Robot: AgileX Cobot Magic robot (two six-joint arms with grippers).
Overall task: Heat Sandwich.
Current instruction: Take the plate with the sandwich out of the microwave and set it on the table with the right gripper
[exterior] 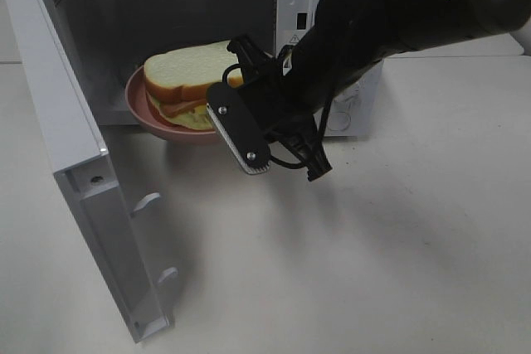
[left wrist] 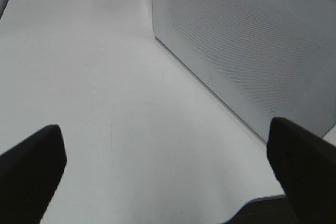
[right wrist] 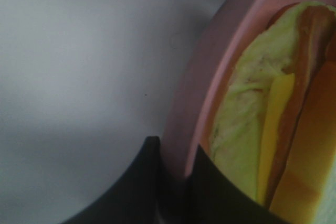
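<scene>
right gripper [right wrist: 173, 169]: pinched tight on the rim of the pink plate [exterior: 149, 113], one finger under the lip, one on top, so it's carrying the plate and not touching the food

left gripper [left wrist: 168, 171]: spread wide with nothing in it, hanging over the bare table [left wrist: 105, 77] just beside the outer face of the microwave door [exterior: 66, 122]

sandwich [exterior: 187, 72]: sitting on the plate, right at the mouth of the microwave [exterior: 290, 6], about half inside the cavity

handling: looks soft and squishy, loose filling [right wrist: 241, 119] poking out the edge, probably light. Grabbing the bread would crush it or slide the layers, so holding the plate rim seems like the right call. Keep it level though, it could slip on that smooth plate

containers: plate holds just the sandwich; the cavity has nothing else in it that I can see

door: swung fully open toward the left side
</scene>
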